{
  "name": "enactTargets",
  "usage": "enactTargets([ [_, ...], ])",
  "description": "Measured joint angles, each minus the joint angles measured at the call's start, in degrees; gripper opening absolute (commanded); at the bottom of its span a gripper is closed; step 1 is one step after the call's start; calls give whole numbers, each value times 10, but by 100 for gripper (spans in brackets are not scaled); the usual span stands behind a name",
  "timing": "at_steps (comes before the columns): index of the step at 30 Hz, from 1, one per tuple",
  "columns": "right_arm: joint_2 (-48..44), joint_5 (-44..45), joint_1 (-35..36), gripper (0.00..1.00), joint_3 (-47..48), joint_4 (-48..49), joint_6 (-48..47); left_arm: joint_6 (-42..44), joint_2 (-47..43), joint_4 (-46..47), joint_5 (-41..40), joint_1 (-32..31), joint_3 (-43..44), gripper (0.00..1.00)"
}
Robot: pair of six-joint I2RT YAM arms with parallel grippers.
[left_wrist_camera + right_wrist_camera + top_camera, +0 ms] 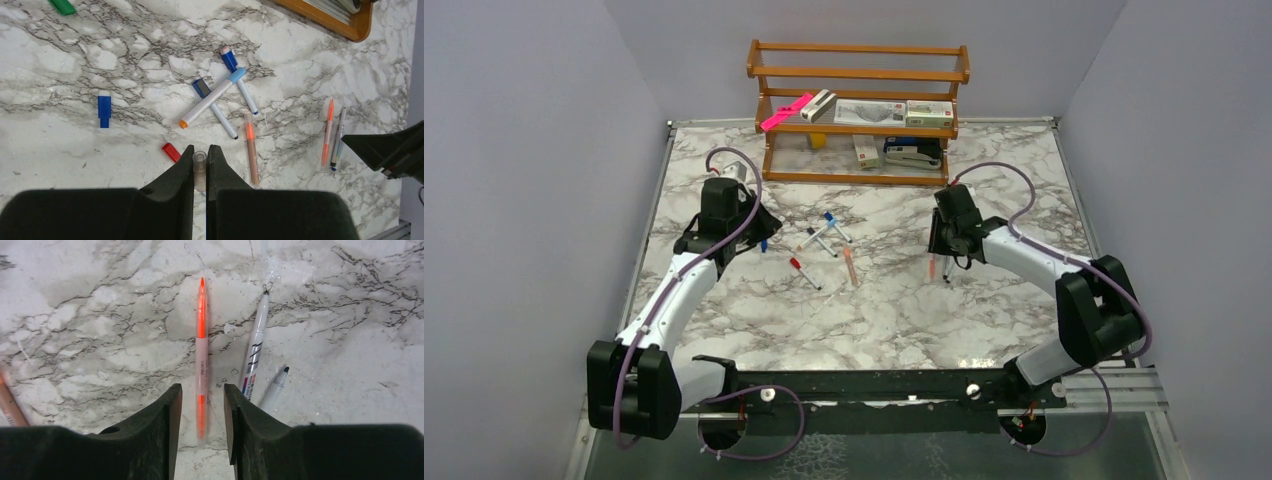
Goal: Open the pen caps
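1. Left gripper: closed on a short clear tube, which stands up between the pads. Cap or barrel end, cannot tell.
2. Right gripper: jaws parted and straddling the orange pen, with a gap on each side. The pen lies flat on the marble table, so nothing is gripped. Its far end shows a bare pointed tip, so it reads as already uncapped.
3. Just right of it lie a white pen and a thinner black-tipped pen, both flat on the table.
4. Centre of the table, between the arms:
   - red-ended pen, running behind the left finger
   - peach pen
   - three crossed pens: a light-blue-capped pen, a dark-blue-capped pen and a blue-capped pen. These three look capped, so judged the work remaining.
5. Farther out, a loose blue cap and a green cap lie well apart from the pens.
6. At the far edge, a wooden rack holds boxes and a stapler.
7. Handling (judgement):
   - The pens are light, stiff and made of smooth plastic. The round barrels will roll and skid on marble.
   - They lie low, so pinch across mid-barrel with the fingertips down at the surface.
   - The caps are likely friction-fit. One gripper should take the barrel and the other the coloured cap, then pull straight along the axis.
   - The crossed trio will shift if one of them is nudged.
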Motion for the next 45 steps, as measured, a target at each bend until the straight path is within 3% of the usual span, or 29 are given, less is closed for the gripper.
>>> enactTargets([
  [10, -64, -14, 0, 51, 14, -21, -18, -1, 47, -2, -55, 4, -17, 8],
  [22, -79, -99, 0, 52, 13, -16, -30, -15, 170, 8, -145, 10, 8, 10],
  [28, -89, -132, 0, 52, 7, -11, -34, -14, 209, 10, -175, 17, 44, 23],
  [45, -95, -187, 0, 52, -6, 2, -37, -1, 276, 13, -189, 20, 79, 28],
])
